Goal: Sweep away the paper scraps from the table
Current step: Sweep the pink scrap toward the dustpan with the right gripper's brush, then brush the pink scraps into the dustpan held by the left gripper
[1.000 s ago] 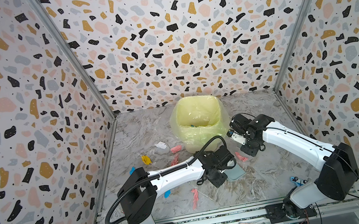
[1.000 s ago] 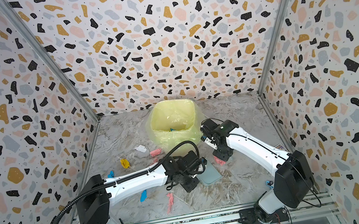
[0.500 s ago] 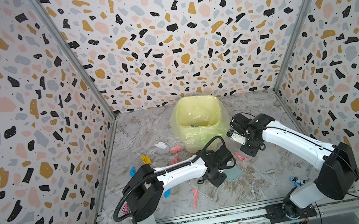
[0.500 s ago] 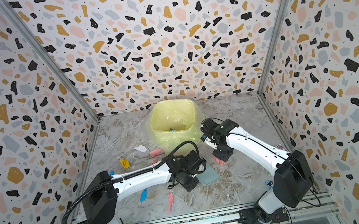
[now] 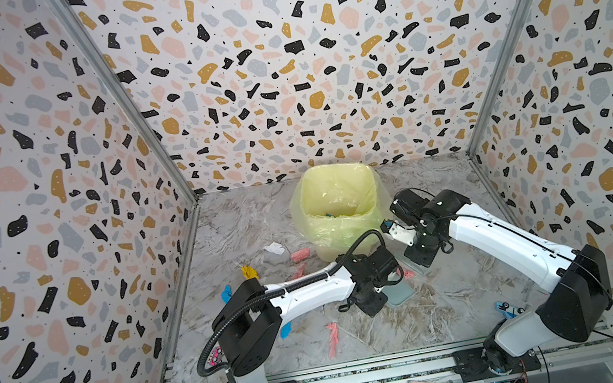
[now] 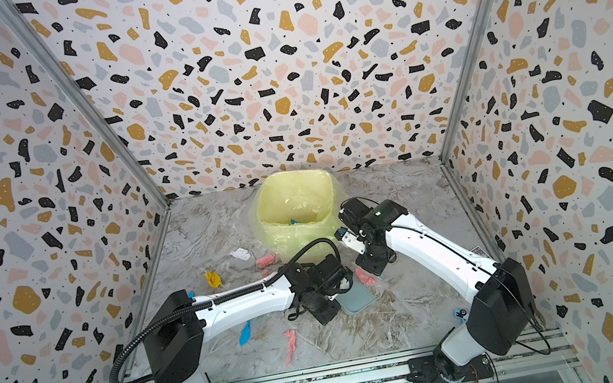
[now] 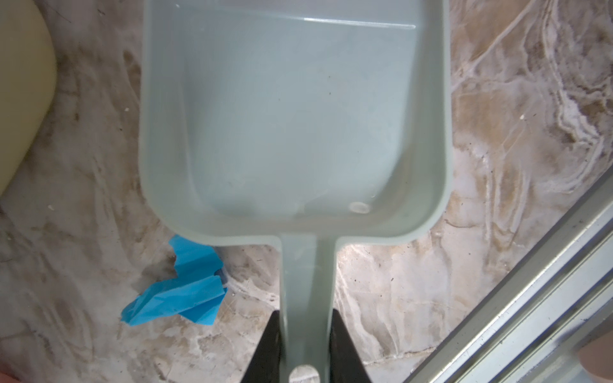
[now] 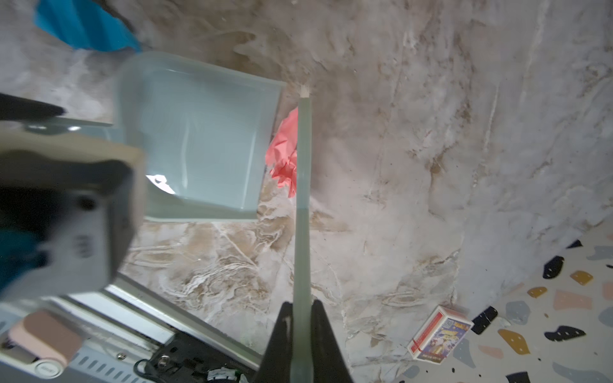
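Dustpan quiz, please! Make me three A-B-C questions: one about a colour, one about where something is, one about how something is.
1. What colour is the bin? A yellow, B red, C black.
2. Where is the pink scrap nearest the dustpan? A inside it, B on the table beside its open edge, C in the bin.
3. How is the dustpan inside? A empty, B full of scraps, C cracked.
Answers: 1 A, it looks pale yellow in both top views. 2 B, the right wrist view shows it between dustpan and thin stick. 3 A, the left wrist view shows it bare.
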Robot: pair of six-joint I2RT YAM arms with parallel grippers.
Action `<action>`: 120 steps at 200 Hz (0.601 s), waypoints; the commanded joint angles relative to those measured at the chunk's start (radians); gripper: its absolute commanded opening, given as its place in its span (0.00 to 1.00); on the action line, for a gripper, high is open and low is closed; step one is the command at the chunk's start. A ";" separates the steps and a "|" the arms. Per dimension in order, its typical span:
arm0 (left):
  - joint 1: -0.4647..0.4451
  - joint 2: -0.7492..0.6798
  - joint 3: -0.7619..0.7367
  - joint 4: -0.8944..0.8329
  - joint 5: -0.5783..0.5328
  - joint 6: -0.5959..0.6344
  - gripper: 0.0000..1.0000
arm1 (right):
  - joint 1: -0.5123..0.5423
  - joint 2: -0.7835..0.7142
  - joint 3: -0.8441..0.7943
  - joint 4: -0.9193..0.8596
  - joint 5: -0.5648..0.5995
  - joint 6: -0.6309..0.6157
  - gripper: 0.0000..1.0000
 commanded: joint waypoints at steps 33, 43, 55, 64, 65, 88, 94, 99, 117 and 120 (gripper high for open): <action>0.004 0.015 0.018 -0.002 0.010 -0.014 0.07 | 0.021 0.000 0.132 -0.096 -0.129 -0.030 0.00; 0.004 0.018 0.016 -0.002 0.011 -0.015 0.07 | 0.022 -0.004 0.141 -0.094 -0.106 -0.024 0.00; 0.004 0.019 0.018 -0.004 0.010 -0.016 0.07 | 0.018 -0.006 0.145 -0.099 -0.049 -0.016 0.00; 0.004 0.019 0.017 -0.004 0.013 -0.015 0.07 | 0.008 -0.010 0.142 -0.098 -0.003 -0.009 0.00; 0.004 0.019 0.017 -0.004 0.013 -0.015 0.07 | 0.006 -0.011 0.142 -0.098 0.000 -0.009 0.00; 0.004 0.021 0.018 -0.007 0.014 -0.012 0.07 | -0.026 -0.016 0.135 -0.073 0.052 -0.009 0.00; 0.005 0.021 0.018 -0.007 0.014 -0.012 0.07 | -0.028 -0.013 0.130 -0.065 0.065 -0.009 0.00; 0.004 0.021 0.019 -0.008 0.015 -0.011 0.07 | -0.027 -0.007 0.125 -0.056 0.073 -0.009 0.00; 0.005 0.023 0.019 -0.009 0.016 -0.011 0.07 | -0.027 0.014 0.096 -0.019 0.088 -0.009 0.00; 0.006 0.023 0.019 -0.007 0.016 -0.011 0.07 | -0.026 0.017 0.094 -0.012 0.088 -0.009 0.00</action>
